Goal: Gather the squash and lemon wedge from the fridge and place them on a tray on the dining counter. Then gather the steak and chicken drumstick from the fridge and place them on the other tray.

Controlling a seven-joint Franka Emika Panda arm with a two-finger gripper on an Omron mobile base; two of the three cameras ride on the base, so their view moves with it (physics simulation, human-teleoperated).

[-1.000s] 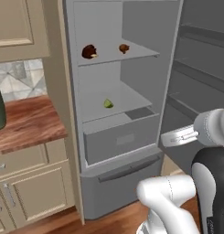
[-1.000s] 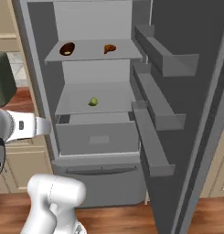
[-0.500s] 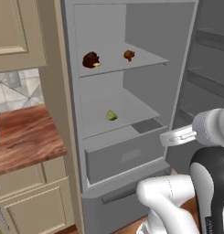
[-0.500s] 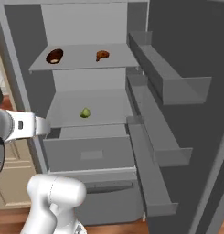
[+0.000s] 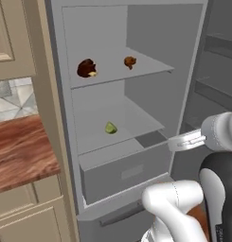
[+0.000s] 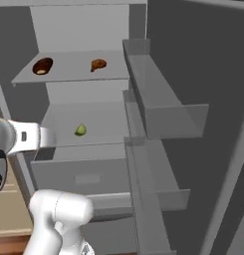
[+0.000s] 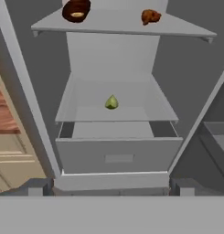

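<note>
the whole view has shifted since the earlier frames: the camera has been carried closer to the fridge (image 5: 136, 94), whose shelves now loom larger; the contents are seen unmoved. the lemon wedge (image 5: 111, 127) lies mid-shelf on the lower shelf, pointed end up and toward the back in the hand view, well clear of both side walls. the steak (image 5: 86, 68) and the chicken drumstick (image 5: 130, 62) sit apart on the shelf above. the gripper (image 7: 111, 186) is held short of the drawer front, fingers spread wide, nothing held
</note>
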